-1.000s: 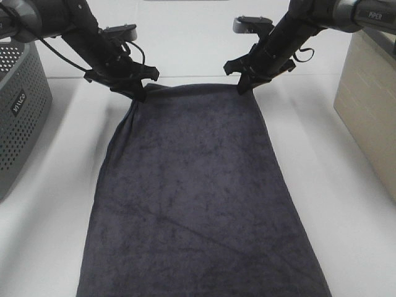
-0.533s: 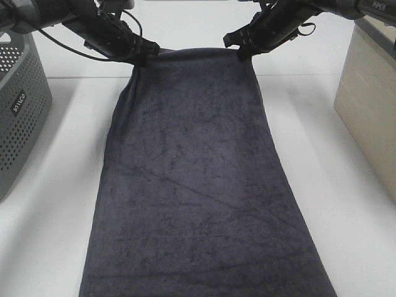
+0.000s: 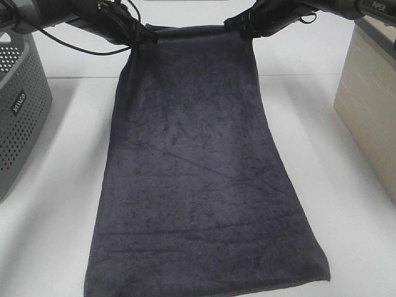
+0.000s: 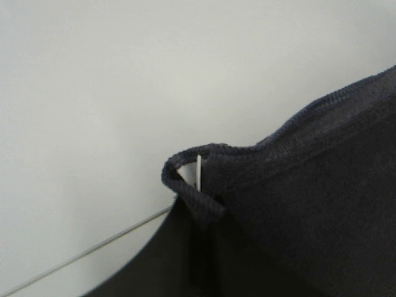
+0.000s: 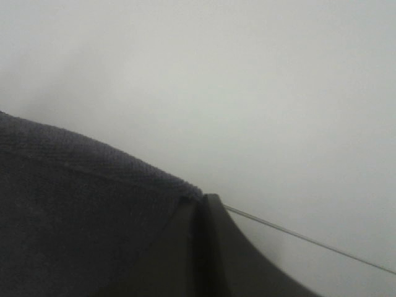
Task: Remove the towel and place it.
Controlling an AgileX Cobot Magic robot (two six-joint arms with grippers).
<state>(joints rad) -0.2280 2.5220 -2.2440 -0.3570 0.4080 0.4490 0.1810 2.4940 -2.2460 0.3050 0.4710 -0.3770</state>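
Towel held up by its two far corners, hanging toward the near edge of the table.

The towel (image 3: 198,173) is dark charcoal terry, plush, roughly flat with faint diagonal creases; its far edge is stretched between the two grippers above the far side of the white table (image 3: 55,185), and its near hem shows at the near edge of the view. Left gripper (image 3: 141,36) is clenched on the far-left corner, where the left wrist view shows a curled hem loop and a thin white sliver, possibly a tag. Right gripper (image 3: 242,28) is clenched on the far-right corner. Judgement: keep both corners level and equally tensioned while lifting, so the hem clears the table without sagging. Grey perforated basket (image 3: 15,111) at left; beige box (image 3: 368,105) at right.
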